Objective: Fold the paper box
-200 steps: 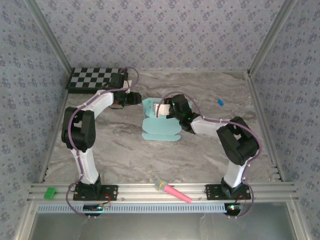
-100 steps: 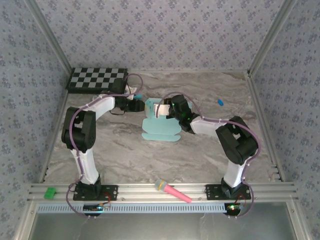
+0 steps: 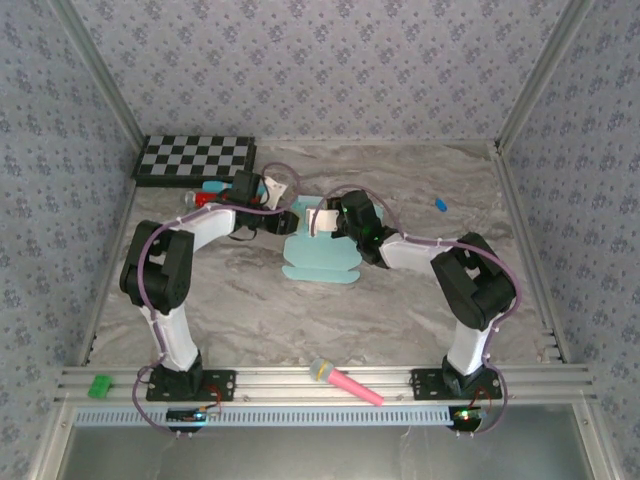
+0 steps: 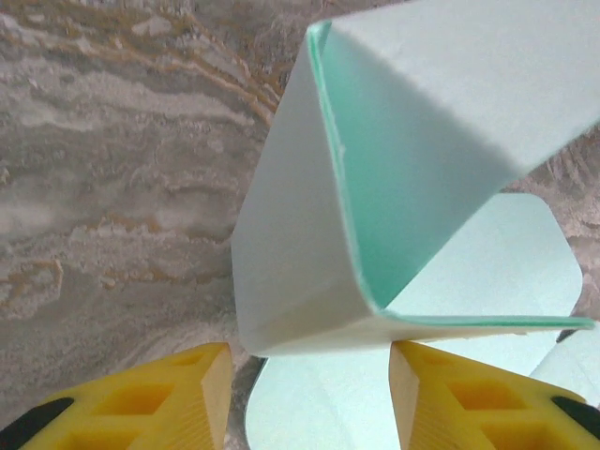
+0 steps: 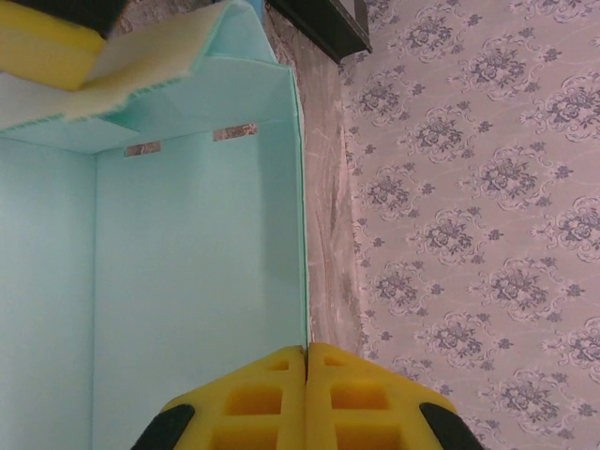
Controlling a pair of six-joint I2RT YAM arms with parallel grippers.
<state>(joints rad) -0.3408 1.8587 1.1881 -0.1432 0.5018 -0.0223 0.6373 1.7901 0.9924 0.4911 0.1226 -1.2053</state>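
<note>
Gripping: right gripper (image 5: 307, 375), jaws pinched on the upright wall of one paper box (image 3: 318, 258).
Left gripper (image 4: 309, 370): jaws apart, just beside paper box.
Checkerboard (image 3: 195, 158): one, beyond paper box.

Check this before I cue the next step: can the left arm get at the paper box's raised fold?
Likely yes: the open left end effector faces that fold of the paper box, nothing between.
</note>
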